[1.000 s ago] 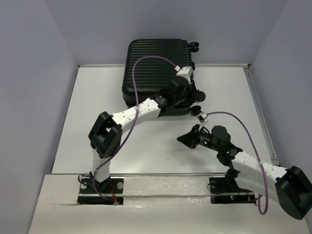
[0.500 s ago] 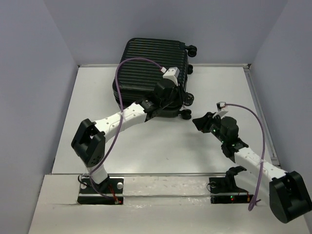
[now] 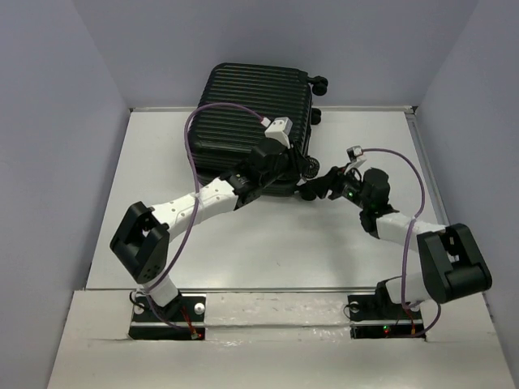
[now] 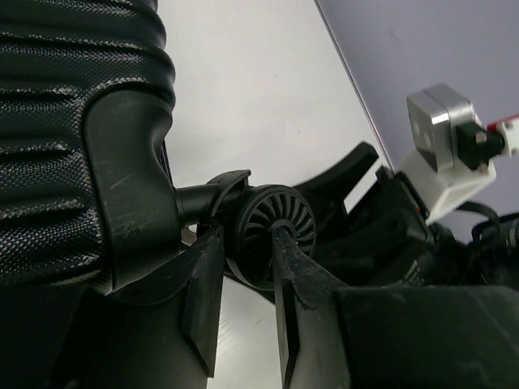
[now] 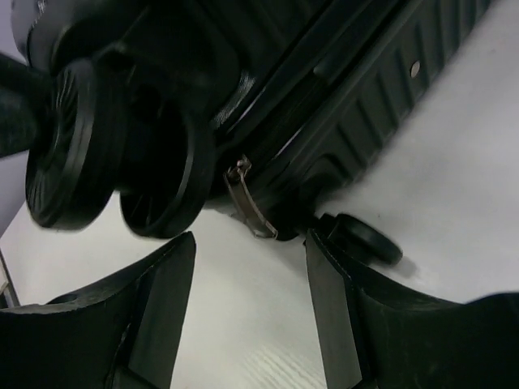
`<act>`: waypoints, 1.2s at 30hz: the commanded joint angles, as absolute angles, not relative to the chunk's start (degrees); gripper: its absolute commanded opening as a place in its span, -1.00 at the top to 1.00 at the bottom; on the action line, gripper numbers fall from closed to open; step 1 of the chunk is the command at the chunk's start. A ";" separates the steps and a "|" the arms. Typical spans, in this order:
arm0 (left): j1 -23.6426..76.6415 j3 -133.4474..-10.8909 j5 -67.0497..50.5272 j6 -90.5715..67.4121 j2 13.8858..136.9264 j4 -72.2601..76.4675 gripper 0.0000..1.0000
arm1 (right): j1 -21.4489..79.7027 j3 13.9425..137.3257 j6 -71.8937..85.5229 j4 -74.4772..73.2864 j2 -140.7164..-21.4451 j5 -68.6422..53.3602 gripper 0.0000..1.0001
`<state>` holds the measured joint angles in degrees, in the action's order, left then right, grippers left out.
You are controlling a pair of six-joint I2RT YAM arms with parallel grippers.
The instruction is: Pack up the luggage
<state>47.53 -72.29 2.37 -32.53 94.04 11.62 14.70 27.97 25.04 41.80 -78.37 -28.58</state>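
Observation:
The luggage (image 3: 253, 117) is a black ribbed hard-shell case lying closed at the back of the table. My left gripper (image 3: 292, 168) is at its near right corner. In the left wrist view that gripper (image 4: 246, 241) is shut on a black caster wheel (image 4: 268, 223) of the luggage (image 4: 73, 154). My right gripper (image 3: 313, 191) stands open just right of that corner. Between its fingers (image 5: 247, 255) I see only bare table, with a metal zipper pull (image 5: 247, 201) hanging just ahead. Twin wheels (image 5: 150, 174) are at upper left, and another wheel (image 5: 365, 239) is farther off, beyond the right fingertip.
The white table (image 3: 243, 243) has a raised rim (image 3: 430, 174) along its right side and grey walls around it. The right arm's wrist camera (image 4: 450, 138) sits close behind the wheel gripped by the left arm. Both arm bases (image 3: 166, 312) stand at the near edge.
The luggage has slid and turned to the left with the left gripper on its wheel. The right gripper has opened and moved up to the luggage's near right corner.

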 commanded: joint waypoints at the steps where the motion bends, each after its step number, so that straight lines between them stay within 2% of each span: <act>1: 47.20 -70.49 3.51 -32.34 88.07 17.67 0.89 | 12.92 34.00 22.77 49.48 -83.13 -39.53 -0.23; 10: 47.20 -70.31 3.34 -32.61 87.80 17.93 0.88 | 12.39 39.37 25.57 52.11 -90.96 -49.12 -0.14; 13: 47.20 -70.14 3.16 -32.87 87.71 18.10 0.89 | 12.39 39.11 27.33 56.07 -93.60 -48.70 -0.12; 16: 47.20 -69.87 3.25 -32.78 87.45 18.02 0.89 | 12.39 39.99 28.65 57.91 -96.05 -48.69 -0.05; 18: 47.28 -69.79 3.25 -32.78 87.36 18.02 0.89 | 12.39 40.34 29.96 60.20 -96.85 -48.43 0.07; 20: 47.20 -69.52 3.25 -32.78 87.19 18.02 0.89 | 12.39 40.86 30.23 60.56 -97.56 -47.90 0.09; 21: 47.28 -69.43 3.25 -32.78 87.10 17.93 0.88 | 12.39 41.04 30.23 60.56 -97.82 -47.81 0.14; 25: 47.28 -69.52 3.25 -32.70 87.27 18.10 0.89 | 12.39 41.40 31.20 61.77 -98.87 -46.32 0.78; 26: 47.20 -69.52 3.16 -32.70 87.36 18.19 0.88 | 12.39 40.96 31.81 62.57 -99.14 -46.06 0.86; 30: 47.20 -71.18 2.64 -32.70 89.02 18.63 0.88 | 12.39 37.63 37.15 69.41 -98.88 -44.57 0.86; 32: 47.20 -74.34 2.55 -32.43 90.35 18.02 0.88 | 15.45 32.63 38.93 73.19 -97.92 -42.72 0.86; 36: 47.20 -82.86 0.26 -32.52 95.96 16.09 0.89 | 29.32 27.25 37.00 75.66 -95.54 -33.59 0.86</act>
<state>47.20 -73.34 1.85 -33.01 93.38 9.91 17.96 30.83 36.99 65.41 -98.17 -38.50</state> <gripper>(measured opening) 0.359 0.093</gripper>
